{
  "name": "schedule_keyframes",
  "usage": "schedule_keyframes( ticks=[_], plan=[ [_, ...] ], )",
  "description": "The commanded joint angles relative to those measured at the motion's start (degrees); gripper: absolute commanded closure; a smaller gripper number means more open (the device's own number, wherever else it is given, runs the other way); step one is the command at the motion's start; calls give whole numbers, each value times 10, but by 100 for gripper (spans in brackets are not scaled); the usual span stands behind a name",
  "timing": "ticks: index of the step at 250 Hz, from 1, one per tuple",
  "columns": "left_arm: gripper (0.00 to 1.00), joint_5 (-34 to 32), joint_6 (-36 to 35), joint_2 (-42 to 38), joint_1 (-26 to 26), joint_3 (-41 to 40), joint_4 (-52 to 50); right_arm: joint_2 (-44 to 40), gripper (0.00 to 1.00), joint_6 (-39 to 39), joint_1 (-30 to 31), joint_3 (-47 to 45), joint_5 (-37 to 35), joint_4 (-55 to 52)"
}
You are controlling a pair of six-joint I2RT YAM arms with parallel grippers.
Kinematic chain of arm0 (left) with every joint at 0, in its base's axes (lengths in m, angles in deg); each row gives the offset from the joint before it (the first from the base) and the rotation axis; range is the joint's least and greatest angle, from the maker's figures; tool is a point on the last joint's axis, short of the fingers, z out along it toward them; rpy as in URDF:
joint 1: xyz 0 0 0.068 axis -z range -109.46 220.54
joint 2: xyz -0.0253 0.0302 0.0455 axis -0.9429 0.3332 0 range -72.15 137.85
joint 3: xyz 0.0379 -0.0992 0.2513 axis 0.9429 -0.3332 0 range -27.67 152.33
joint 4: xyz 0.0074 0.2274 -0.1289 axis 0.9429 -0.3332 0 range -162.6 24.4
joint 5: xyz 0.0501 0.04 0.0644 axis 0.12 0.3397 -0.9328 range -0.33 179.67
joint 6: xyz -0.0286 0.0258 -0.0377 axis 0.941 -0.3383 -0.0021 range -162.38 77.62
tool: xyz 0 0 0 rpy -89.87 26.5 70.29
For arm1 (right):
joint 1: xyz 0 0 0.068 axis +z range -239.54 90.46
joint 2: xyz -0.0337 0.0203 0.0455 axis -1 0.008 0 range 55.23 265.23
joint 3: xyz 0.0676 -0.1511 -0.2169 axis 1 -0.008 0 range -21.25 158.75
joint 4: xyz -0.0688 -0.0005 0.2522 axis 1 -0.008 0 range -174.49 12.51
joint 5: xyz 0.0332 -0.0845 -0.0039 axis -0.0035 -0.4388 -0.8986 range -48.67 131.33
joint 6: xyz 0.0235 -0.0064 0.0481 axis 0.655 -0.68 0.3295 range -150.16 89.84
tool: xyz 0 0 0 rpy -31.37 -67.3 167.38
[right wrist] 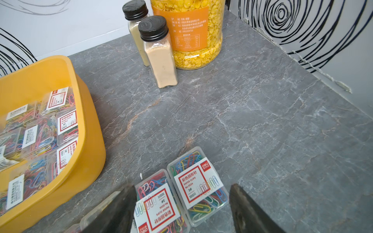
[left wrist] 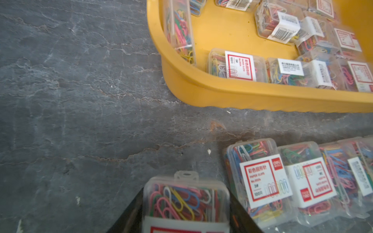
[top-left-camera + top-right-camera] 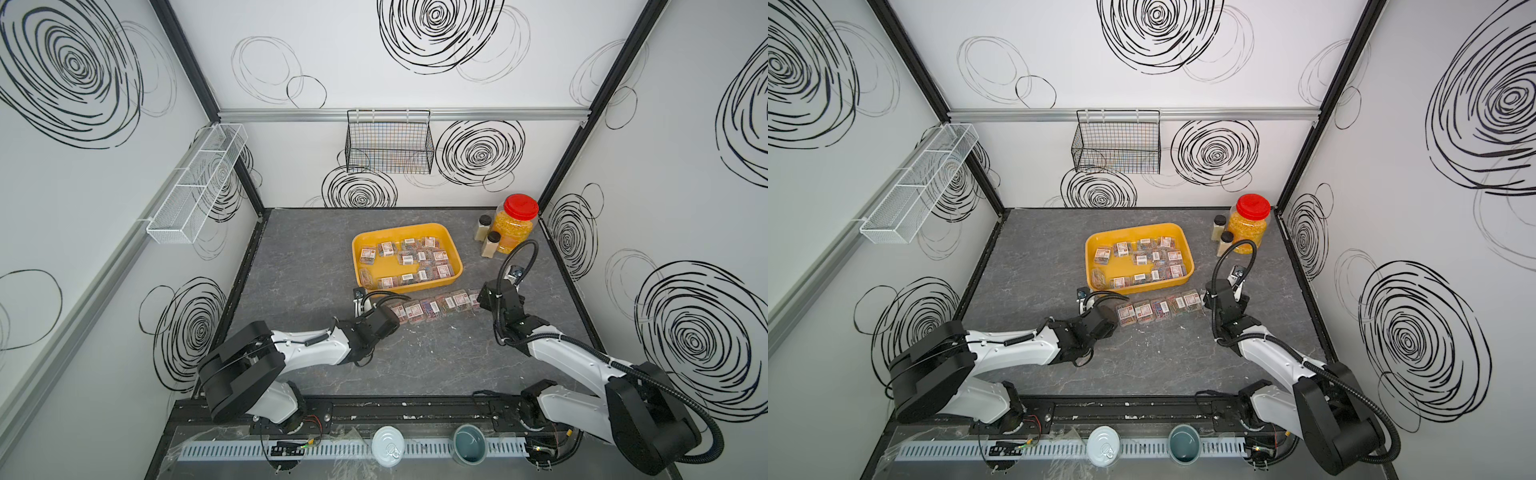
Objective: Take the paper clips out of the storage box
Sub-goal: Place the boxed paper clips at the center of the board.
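Note:
The yellow-orange storage box (image 3: 395, 230) (image 3: 1133, 227) sits mid-table with several clear cases of paper clips (image 3: 409, 259) inside. More cases lie in a row on the table in front of it (image 3: 436, 307) (image 3: 1158, 309). In the left wrist view my left gripper (image 2: 185, 199) is shut on one case (image 2: 185, 193), held low beside the row's left end case (image 2: 260, 177). My right gripper (image 1: 182, 187) stands open over the two cases at the row's right end (image 1: 198, 181), its dark fingers (image 1: 242, 201) clear of them. The box's rim (image 1: 88, 125) lies just beside it.
A red-lidded jar of yellow kernels (image 3: 517, 224) and two black-capped bottles (image 3: 490, 245) stand at the back right corner. A black wire basket (image 3: 388, 141) and a white mesh rack (image 3: 195, 187) hang on the walls. A tin lid (image 3: 387, 446) and a cup (image 3: 469, 449) sit at the front edge.

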Motion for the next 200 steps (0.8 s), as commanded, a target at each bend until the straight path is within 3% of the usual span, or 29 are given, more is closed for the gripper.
schedule_keyframes(
  ticks=[1,55,200],
  plan=[
    [61,-5,10,18,-5,18,32,-10,25,-4,3,-4,-8,-3],
    [60,4,9,43,-10,28,48,-18,24,-3,3,-9,-9,2],
    [35,5,26,54,-19,26,70,-16,24,-5,3,-8,-7,2]
  ],
)
